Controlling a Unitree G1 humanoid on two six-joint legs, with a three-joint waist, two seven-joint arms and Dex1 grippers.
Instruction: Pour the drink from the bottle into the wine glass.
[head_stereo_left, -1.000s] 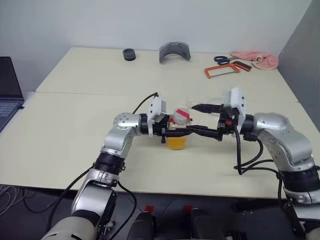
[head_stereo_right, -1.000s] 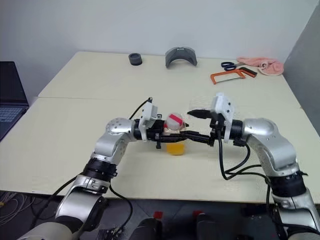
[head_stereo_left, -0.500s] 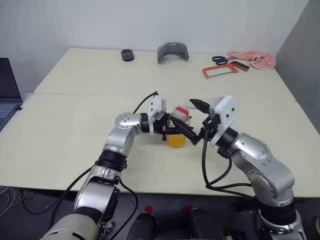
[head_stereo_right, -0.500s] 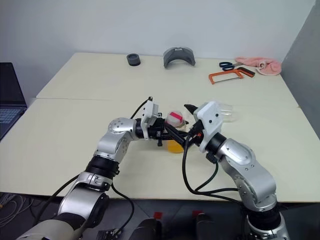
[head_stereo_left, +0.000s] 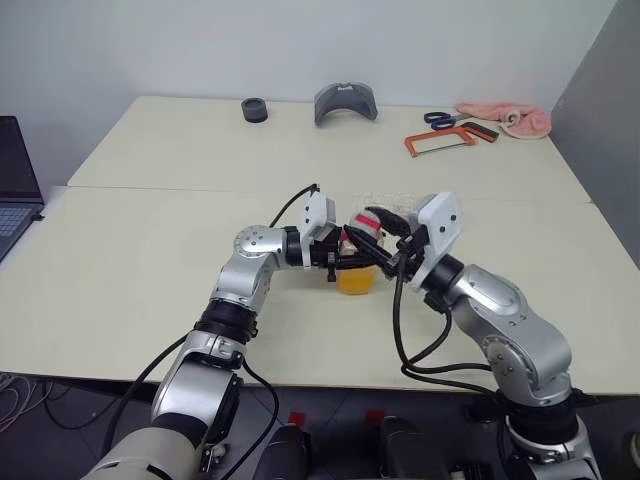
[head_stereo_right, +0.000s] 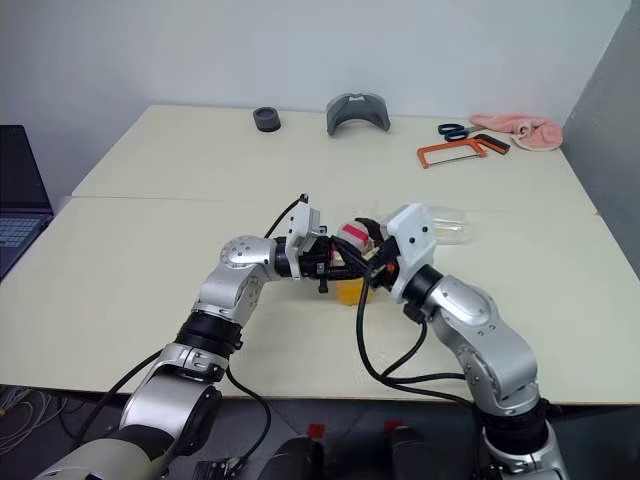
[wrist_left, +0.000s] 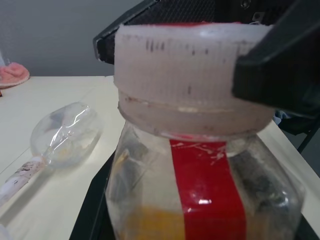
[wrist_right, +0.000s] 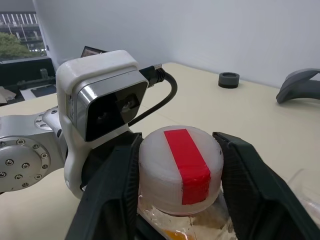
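My left gripper (head_stereo_left: 347, 259) is shut on the body of the bottle (head_stereo_left: 357, 264), a small clear bottle held upright just above the table's middle. The orange drink (head_stereo_left: 354, 281) fills its lower part. A red strip (wrist_left: 207, 190) runs down its side. Its cap (wrist_right: 181, 170) is white with a band of red tape, and my right gripper (head_stereo_left: 369, 238) is shut on it, one finger on each side. The wine glass (head_stereo_right: 447, 226) lies on its side on the table just behind my right wrist, and it is also in the left wrist view (wrist_left: 65, 135).
At the table's far edge lie a black ring (head_stereo_left: 255, 109), a grey curved piece (head_stereo_left: 346, 102), scissors (head_stereo_left: 440, 119), an orange hacksaw (head_stereo_left: 438, 142) and a pink cloth (head_stereo_left: 510, 118). A laptop (head_stereo_left: 15, 180) sits at the far left.
My right gripper has swung in from the right and its fingers have shut around the cap. The left gripper and the bottle have kept still.
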